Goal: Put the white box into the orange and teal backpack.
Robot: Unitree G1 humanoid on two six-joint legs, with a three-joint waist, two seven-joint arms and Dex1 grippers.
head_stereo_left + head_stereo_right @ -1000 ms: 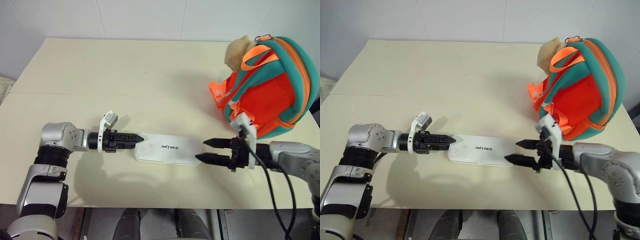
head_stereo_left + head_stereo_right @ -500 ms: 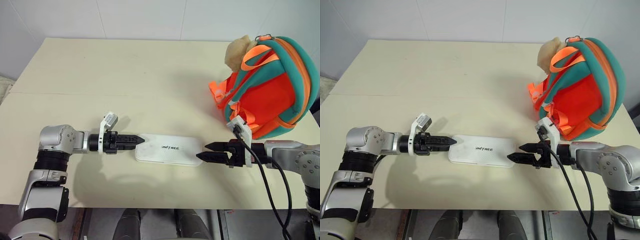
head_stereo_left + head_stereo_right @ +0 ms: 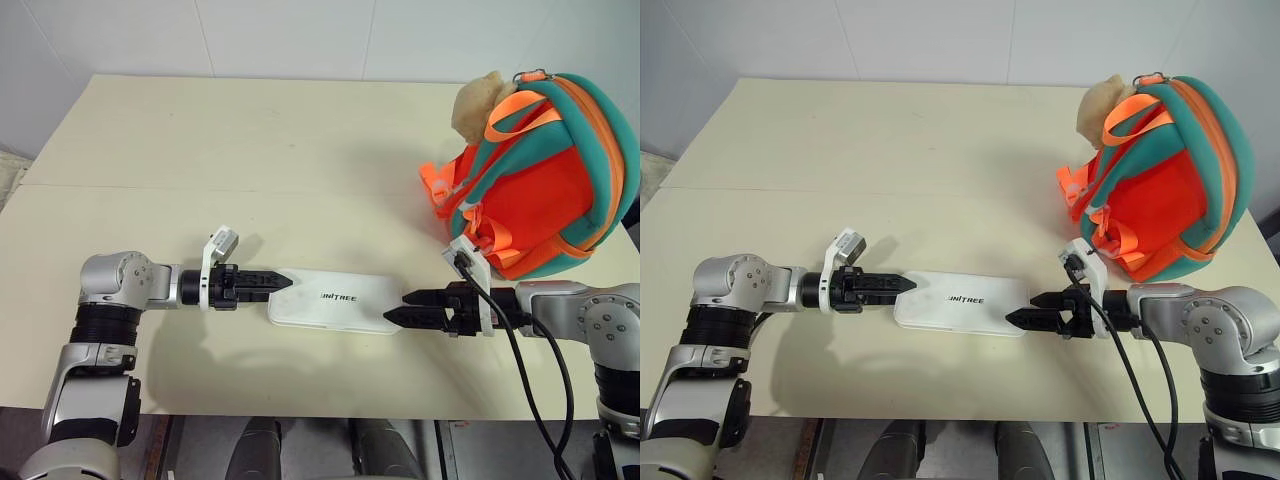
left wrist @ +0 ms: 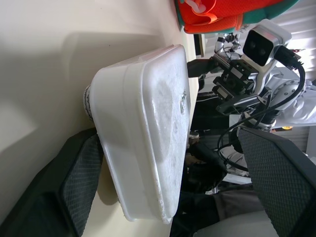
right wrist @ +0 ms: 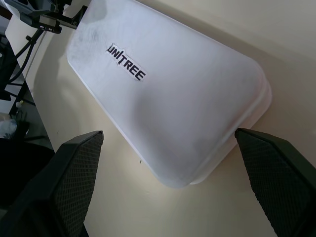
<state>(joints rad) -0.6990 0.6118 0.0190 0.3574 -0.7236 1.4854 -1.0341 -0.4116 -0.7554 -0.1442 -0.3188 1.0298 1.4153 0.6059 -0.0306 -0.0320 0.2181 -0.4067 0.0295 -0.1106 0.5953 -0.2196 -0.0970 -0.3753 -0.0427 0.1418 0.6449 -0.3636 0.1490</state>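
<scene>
flat white box (image 3: 334,299) left of upright orange and teal backpack (image 3: 545,180)

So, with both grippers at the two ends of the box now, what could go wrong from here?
1. The white box lies flat on the table. Both grippers' fingers stand open at its short ends, so an uneven squeeze by the left gripper or right gripper may push it away.
2. The orange and teal backpack shows no open mouth here, so insertion may fail.
</scene>
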